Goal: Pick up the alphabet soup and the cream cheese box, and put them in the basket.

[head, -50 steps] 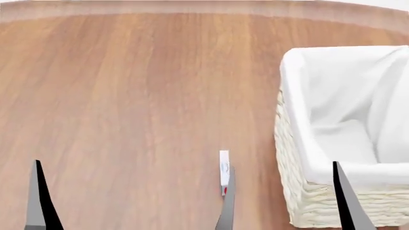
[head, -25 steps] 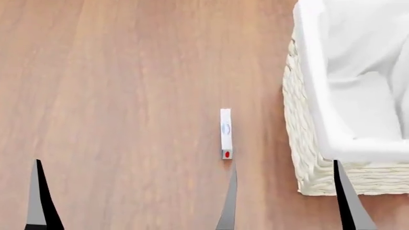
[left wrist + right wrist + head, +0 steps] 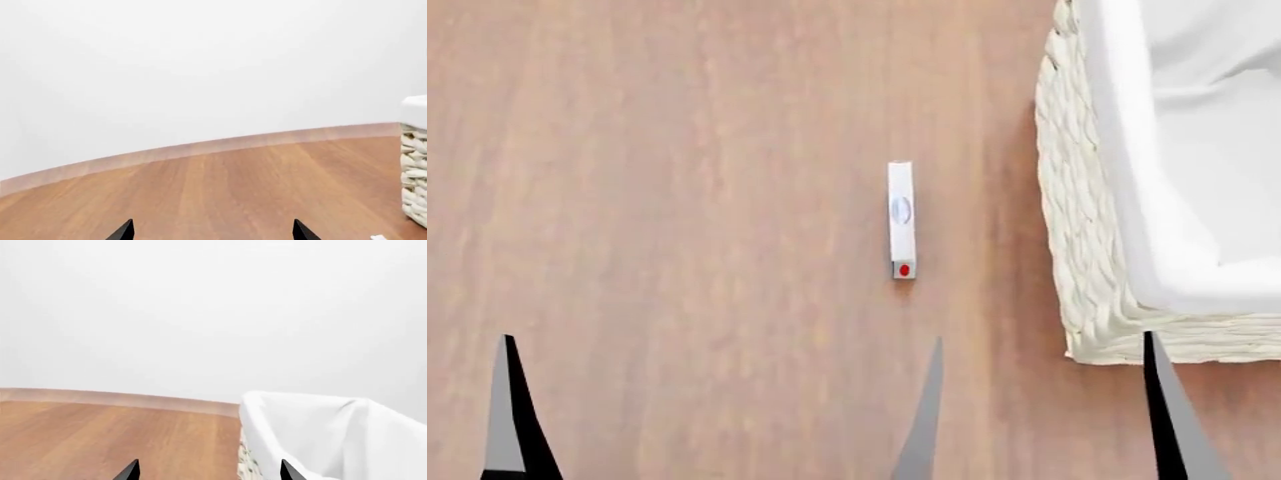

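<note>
The cream cheese box (image 3: 901,220) is a thin white strip with a red dot, lying on the wooden table left of the basket (image 3: 1081,200). The basket is wicker with a white liner and shows again in the wrist views (image 3: 415,170) (image 3: 300,430). My right gripper (image 3: 1041,420) is open and empty, nearer to me than the box and the basket's near corner; its wrist view (image 3: 208,471) shows the same wide gap. My left gripper (image 3: 212,232) is open over bare wood, and only one of its fingertips (image 3: 507,400) shows in the head view. The alphabet soup is out of view.
The table (image 3: 694,200) is brown wood, and its far edge meets a plain white wall (image 3: 200,75). The basket's wall stands close to the right of the box.
The head view has shifted: the cream cheese box and basket slid up the frame. The box, first overlapped by my right gripper's left finger, now lies well beyond it. Grippers stay open.
</note>
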